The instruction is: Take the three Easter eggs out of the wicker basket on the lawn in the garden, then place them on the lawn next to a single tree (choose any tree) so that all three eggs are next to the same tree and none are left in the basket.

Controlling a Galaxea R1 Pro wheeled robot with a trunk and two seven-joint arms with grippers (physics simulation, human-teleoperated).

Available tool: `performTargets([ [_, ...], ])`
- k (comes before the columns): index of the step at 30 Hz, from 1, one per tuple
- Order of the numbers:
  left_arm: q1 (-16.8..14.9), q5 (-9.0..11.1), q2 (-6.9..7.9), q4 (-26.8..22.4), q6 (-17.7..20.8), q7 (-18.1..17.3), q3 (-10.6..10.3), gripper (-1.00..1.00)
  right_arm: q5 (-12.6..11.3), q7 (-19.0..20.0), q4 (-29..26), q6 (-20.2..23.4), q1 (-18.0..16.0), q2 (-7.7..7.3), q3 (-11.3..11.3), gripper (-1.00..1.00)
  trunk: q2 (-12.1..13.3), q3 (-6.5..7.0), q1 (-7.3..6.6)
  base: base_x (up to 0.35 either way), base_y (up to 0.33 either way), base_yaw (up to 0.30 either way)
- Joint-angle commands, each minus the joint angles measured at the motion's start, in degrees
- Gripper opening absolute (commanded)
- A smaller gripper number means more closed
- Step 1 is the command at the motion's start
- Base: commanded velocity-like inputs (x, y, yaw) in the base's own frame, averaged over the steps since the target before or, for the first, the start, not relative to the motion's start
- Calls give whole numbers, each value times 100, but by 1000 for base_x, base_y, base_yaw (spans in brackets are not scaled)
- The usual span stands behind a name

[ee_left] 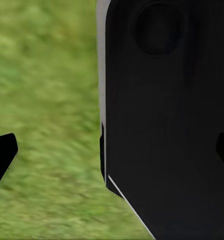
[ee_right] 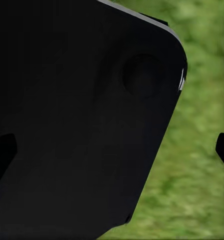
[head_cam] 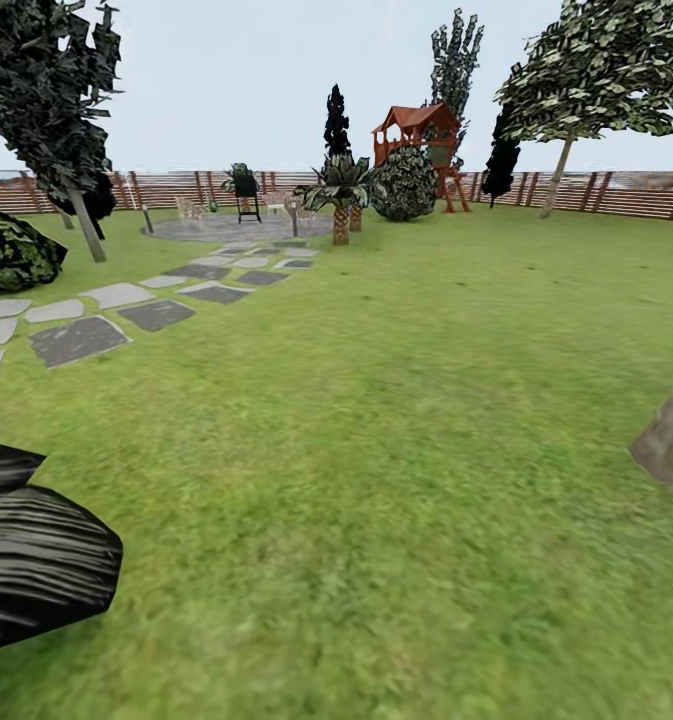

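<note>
The lawn [head_cam: 406, 420] stretches to a slatted fence [head_cam: 616, 192], with a stone path [head_cam: 126, 310] near its left edge. Both the left hand [ee_left: 112, 155] and the right hand [ee_right: 114, 150] hang over grass, fingers spread apart and holding nothing.

Lawn [head_cam: 406, 420]: broad flat green grass running back to a brown slatted fence [head_cam: 616, 192]. Grey stepping stones [head_cam: 78, 339] set in the grass at left, leading to a round grey patio [head_cam: 238, 228]. Grey-beige trunk base [head_cam: 671, 440] stands on the grass at the right edge. Small palm [head_cam: 341, 195], round bush [head_cam: 406, 185] and red-roofed play tower [head_cam: 416, 140] stand farther back.
</note>
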Motion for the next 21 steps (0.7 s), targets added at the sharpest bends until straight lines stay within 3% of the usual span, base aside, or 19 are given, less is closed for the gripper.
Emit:
performTargets([
  [1,4,3,0,-10,-6,-3,2,100,58,-4,6,-15,-4,0,-7,100,-2,-4,3,331,0,0],
  [8,4,3,4,-10,-6,-3,7,100,58,-4,-2,-15,-4,-12,-9,100,-2,-4,3,332,0,53],
  [21,4,3,1,-10,-6,-3,20,100,52,-4,-3,-16,-4,-16,-13,100,-2,-4,3,338,0,225],
])
